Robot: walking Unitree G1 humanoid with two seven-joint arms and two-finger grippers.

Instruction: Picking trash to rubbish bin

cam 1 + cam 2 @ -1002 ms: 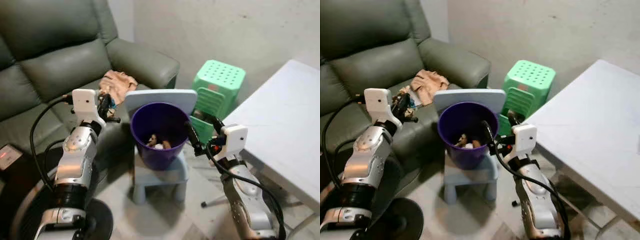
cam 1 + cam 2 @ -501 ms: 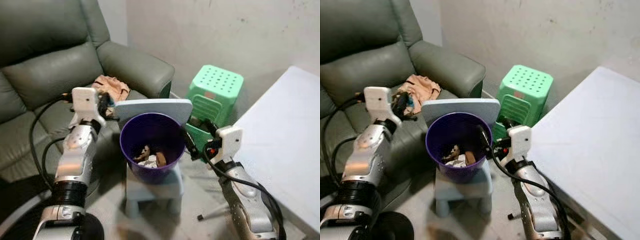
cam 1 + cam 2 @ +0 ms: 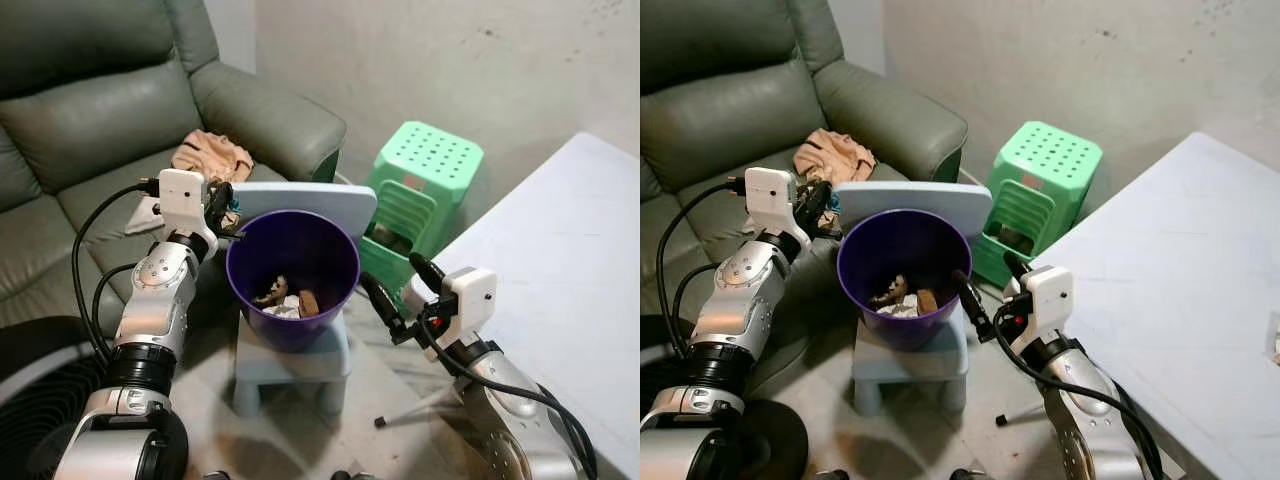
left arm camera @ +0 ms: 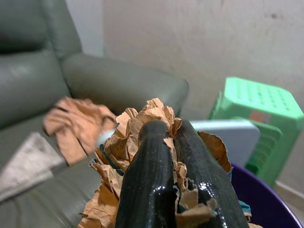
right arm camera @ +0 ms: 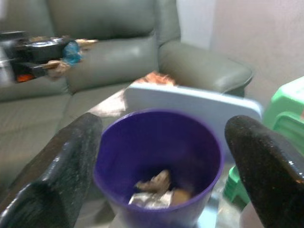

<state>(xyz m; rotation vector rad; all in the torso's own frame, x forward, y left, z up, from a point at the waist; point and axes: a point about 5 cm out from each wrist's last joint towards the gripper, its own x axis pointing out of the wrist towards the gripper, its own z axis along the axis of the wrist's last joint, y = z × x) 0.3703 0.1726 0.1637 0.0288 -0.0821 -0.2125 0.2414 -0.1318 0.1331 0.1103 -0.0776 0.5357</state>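
No readable writing or brand marks on anything in view.

Purple bin (image 3: 292, 270) stands on a small pale-blue chair (image 3: 296, 352), its backrest rising behind the bin at 12 o'clock; bin holds crumpled paper and brown scraps at the bottom. Left gripper (image 3: 222, 211) sits just outside the bin rim at approx 9–10 o'clock, fingers (image 4: 156, 166) pressed together, pinching a wad of crumpled brown paper (image 4: 142, 118) w/ a bit of blue in it — the trash is short of the opening, not yet over it. Right gripper (image 3: 395, 297) is at the bin's 3–4 o'clock, near the rim, fingers (image 5: 266, 161) spread wide and holding nothing; in the right wrist view the bin mouth shows between them.

Edges and room: grey-green sofa (image 3: 90, 130) close at 9–11 o'clock, w/ a peach cloth (image 3: 210, 157) on the seat behind the left gripper; green plastic stool (image 3: 420, 190) near the chair at 1–2 o'clock; white table (image 3: 570, 260) edge at 3 o'clock, beside the right arm; bare floor open in front of the chair at 6 o'clock; the space above the bin mouth is unobstructed.

Vs 0.5 s ago: the whole scene has shifted in frame, so the camera moved; left gripper now sits nearer the rim; right gripper lies lower relative to the bin, w/ a gap opening btw it and the bin wall; bin contents look the same.
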